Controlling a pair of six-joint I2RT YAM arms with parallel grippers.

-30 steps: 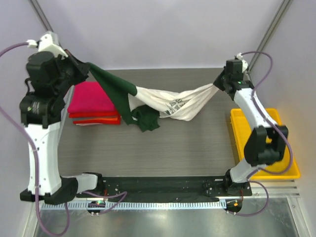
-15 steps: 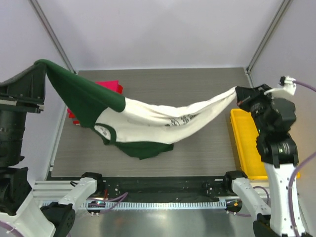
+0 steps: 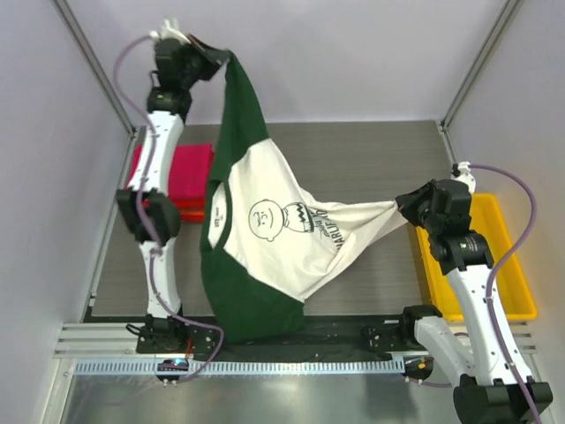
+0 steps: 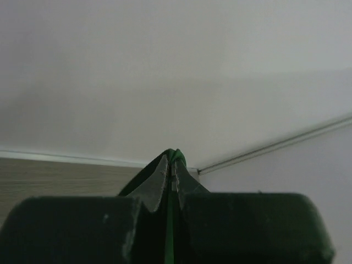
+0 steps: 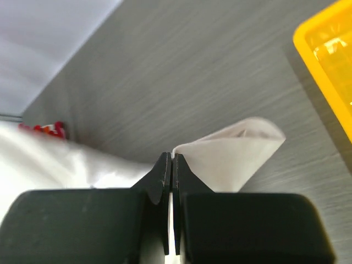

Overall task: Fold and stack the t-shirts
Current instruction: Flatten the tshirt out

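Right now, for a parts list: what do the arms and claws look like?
The left arm and right arm have white links and black joints; each trails a lilac-grey cable. The left claw and right claw are black with tapered fingers.

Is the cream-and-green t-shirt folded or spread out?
Spread out: the t-shirt hangs between the left gripper, raised high on a green edge, and the right gripper, pinching a cream corner; its printed front shows.
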